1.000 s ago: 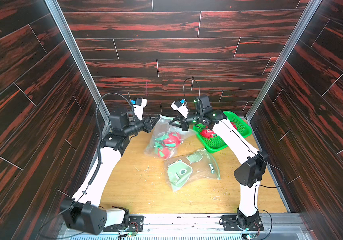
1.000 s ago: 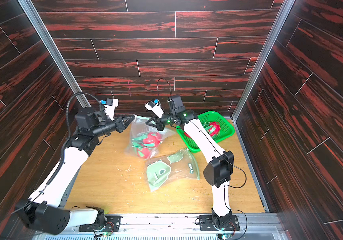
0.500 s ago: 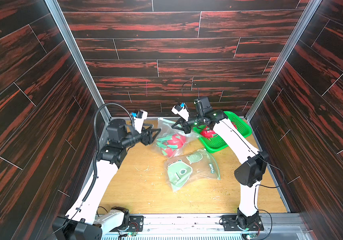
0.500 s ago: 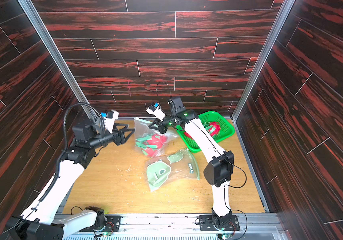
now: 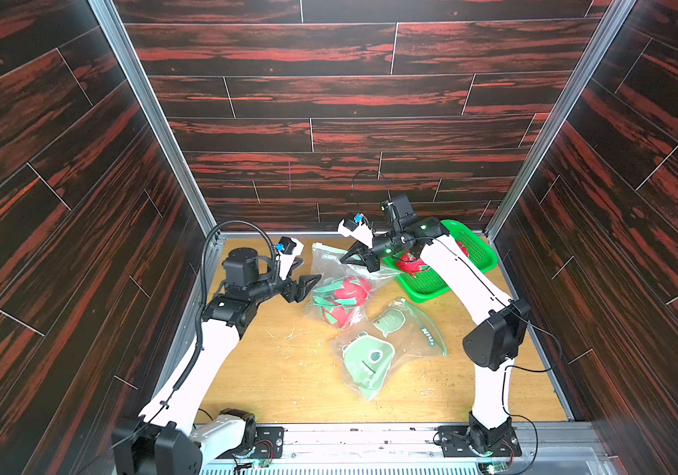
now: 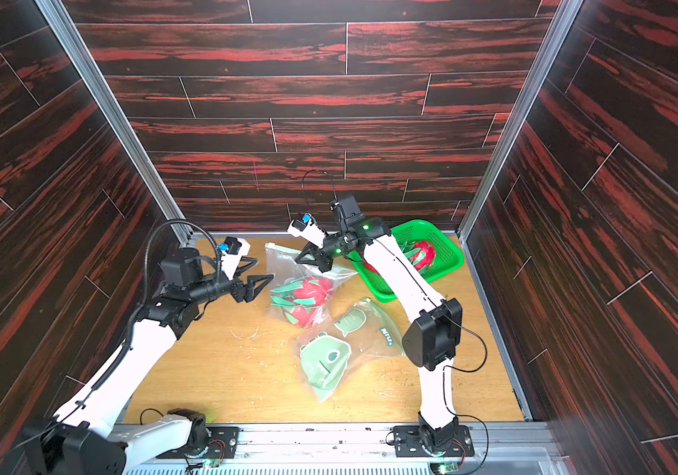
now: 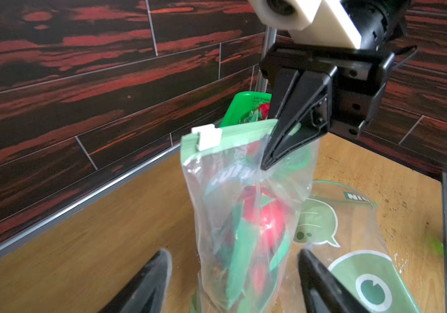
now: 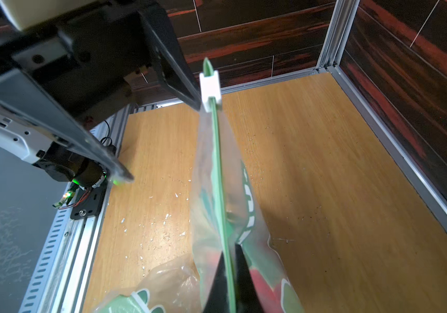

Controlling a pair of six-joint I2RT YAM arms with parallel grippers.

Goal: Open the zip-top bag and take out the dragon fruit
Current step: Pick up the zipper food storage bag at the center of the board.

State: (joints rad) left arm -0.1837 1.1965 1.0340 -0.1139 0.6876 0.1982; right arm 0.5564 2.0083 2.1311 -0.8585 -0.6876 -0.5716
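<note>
Backing the left gripper (image 5: 308, 274) off, jaws spread wide, from the zip-top bag (image 5: 331, 263) near the far edge of the table (image 5: 288, 390) while still pinching its top in the clamped right gripper (image 7: 265, 165), leaving the dragon fruit (image 5: 347, 294) inside, seemingly set for reaching in.

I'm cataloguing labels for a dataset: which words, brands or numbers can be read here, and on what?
"NIU": white letters on a dark green patch of the flat clear plastic bag with green cartoon prints.
White letters on the upright clear zip-top bag holding the red-pink dragon fruit: too creased to read.
</note>
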